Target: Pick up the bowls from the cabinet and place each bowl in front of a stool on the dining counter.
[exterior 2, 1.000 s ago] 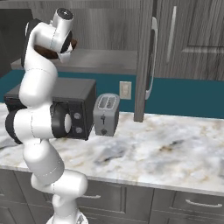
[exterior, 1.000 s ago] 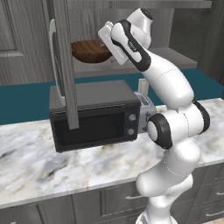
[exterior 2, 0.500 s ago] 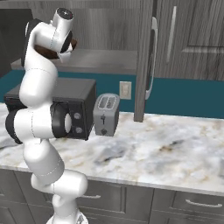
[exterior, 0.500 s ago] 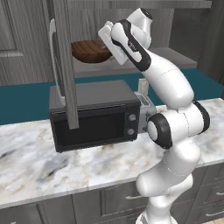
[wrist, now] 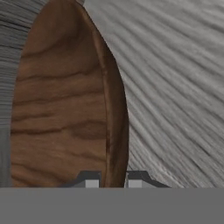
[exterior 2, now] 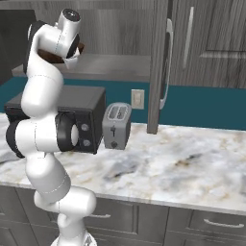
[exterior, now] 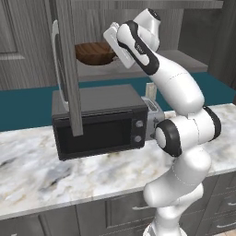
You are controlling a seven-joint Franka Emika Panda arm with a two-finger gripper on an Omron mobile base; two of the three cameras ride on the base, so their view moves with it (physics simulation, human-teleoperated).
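On the grey shelf of the open cabinet (exterior: 64,69), above the microwave (exterior: 99,120) on the marble worktop (exterior: 55,177), sits the dark-brown wooden bowl (exterior: 94,53), and the gripper (wrist: 110,180) pinches its right rim between both jaws.

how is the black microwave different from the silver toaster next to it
The black microwave is a wide, dark box with a front door and round knobs; the silver toaster is smaller, narrower and pale metal, with two slots on top. The microwave stands taller. Both sit on the marble worktop, under the open cabinet.
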